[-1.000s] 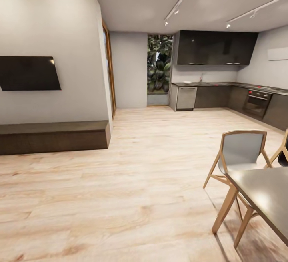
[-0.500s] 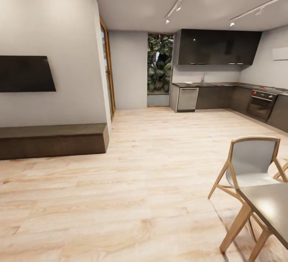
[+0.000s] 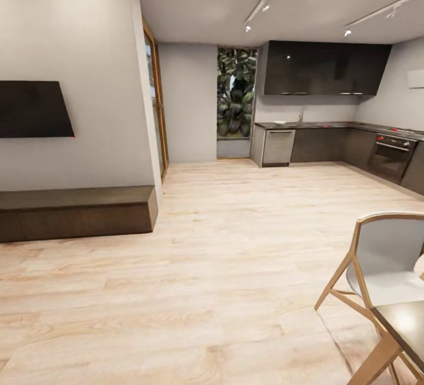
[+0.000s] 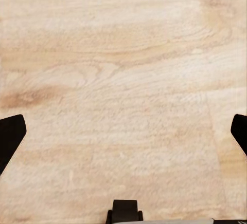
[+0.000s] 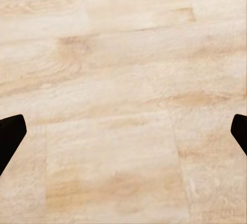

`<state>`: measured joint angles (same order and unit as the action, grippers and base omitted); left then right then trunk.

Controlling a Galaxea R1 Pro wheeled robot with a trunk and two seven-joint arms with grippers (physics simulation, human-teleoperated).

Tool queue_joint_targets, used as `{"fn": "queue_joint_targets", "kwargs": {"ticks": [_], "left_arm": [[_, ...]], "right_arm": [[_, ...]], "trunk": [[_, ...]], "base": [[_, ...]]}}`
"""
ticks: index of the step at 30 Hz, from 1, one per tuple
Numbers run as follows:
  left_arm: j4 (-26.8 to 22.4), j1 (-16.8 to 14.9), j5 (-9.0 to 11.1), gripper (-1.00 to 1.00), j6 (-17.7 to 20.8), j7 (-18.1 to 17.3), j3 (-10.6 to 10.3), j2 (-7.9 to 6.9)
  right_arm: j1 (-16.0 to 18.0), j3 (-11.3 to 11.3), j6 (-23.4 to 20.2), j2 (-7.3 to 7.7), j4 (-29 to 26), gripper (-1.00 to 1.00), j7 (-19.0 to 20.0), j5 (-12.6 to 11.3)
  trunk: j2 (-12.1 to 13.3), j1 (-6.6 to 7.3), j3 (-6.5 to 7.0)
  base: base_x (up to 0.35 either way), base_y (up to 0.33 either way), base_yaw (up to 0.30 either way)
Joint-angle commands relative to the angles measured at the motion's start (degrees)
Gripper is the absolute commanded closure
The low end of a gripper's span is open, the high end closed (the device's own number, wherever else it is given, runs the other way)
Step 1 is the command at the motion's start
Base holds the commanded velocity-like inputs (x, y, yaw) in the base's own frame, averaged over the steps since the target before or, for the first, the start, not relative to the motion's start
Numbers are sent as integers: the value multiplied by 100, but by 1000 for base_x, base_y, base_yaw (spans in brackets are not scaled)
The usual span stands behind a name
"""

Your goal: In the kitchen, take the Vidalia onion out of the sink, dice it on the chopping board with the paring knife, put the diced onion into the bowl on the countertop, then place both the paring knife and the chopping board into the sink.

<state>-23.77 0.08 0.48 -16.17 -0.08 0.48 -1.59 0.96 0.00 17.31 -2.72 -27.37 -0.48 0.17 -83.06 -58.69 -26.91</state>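
- Kitchen stands at the far end of the room, beyond a wide stretch of light wood floor.
- Glossy black upper cabinets hang above the grey counter, with dark lower cabinets under it.
- Faucet of the sink rises as a small sliver on that counter; the basin is too small to make out.
- Built-in oven sits to the right of the counter.
- Chair of pale wood stands near, well apart from the kitchen.
- Left hand hangs over the floor, fingers spread wide, holding nothing.
- Right hand likewise hangs spread wide over the floor, holding nothing.
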Motion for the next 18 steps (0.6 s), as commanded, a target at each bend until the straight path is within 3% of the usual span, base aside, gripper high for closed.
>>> {"fn": "queue_joint_targets", "kwargs": {"ticks": [1,18], "left_arm": [[-5,2,5,-100,-9,-1,4,0],[-5,2,5,-100,-9,-1,4,0]], "right_arm": [[2,0,18,-1,4,-100,-5,3],[1,0,18,-1,4,-100,-2,1]], "trunk": [[-2,-4,-5],[-2,-4,-5]], "base": [[345,0,0],[345,0,0]]}}
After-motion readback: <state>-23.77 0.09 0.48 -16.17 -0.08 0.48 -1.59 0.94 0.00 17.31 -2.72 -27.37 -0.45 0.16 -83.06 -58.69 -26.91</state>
